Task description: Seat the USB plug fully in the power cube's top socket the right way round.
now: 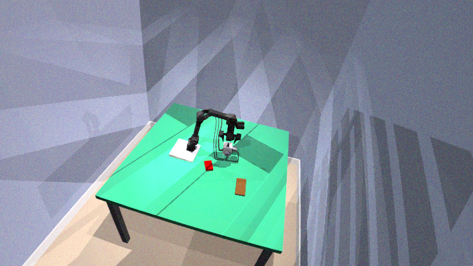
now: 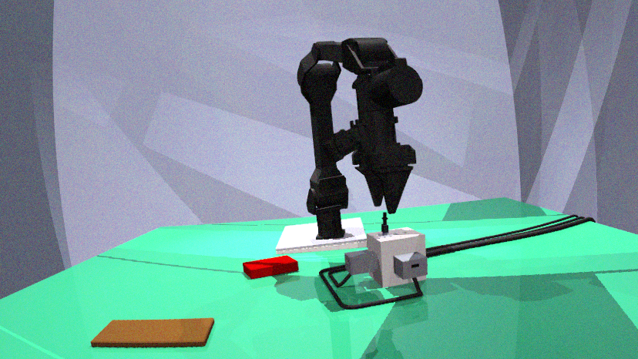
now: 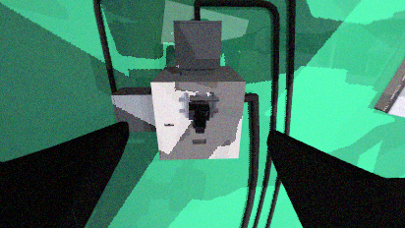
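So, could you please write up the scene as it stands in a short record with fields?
gripper: open, holding nothing, pointing down, above the plug and apart from it
plug: dark, upright, standing out of the socket on top of the cube
cube: pale box with grey adapters on two of its sides
cables: black, running from the cube across the table, one looped around the cube's foot
table: green top
red block: lies flat, apart from the cube
brown slab: lies flat, well in from the table's front edge
arm base: on a white plate
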